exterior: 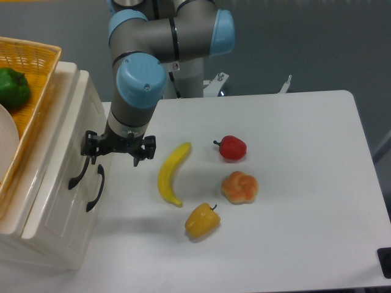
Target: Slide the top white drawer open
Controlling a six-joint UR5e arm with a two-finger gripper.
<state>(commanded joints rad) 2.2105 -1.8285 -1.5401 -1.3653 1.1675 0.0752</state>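
The gripper [115,152], fingers spread open, sits at the handle [78,174] (black, curved) of the glossy cream top white drawer [68,160], at its two o'clock.

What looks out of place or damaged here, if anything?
Nothing stands out. The top white drawer looks shut and intact, the tool hangs beside its handle, and the banana and peppers lie undisturbed on the table.

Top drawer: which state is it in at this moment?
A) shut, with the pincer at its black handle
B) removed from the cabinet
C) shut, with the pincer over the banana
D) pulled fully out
A: the top drawer sits flush with the cabinet front, and the pincer has its left finger at the upper black handle.
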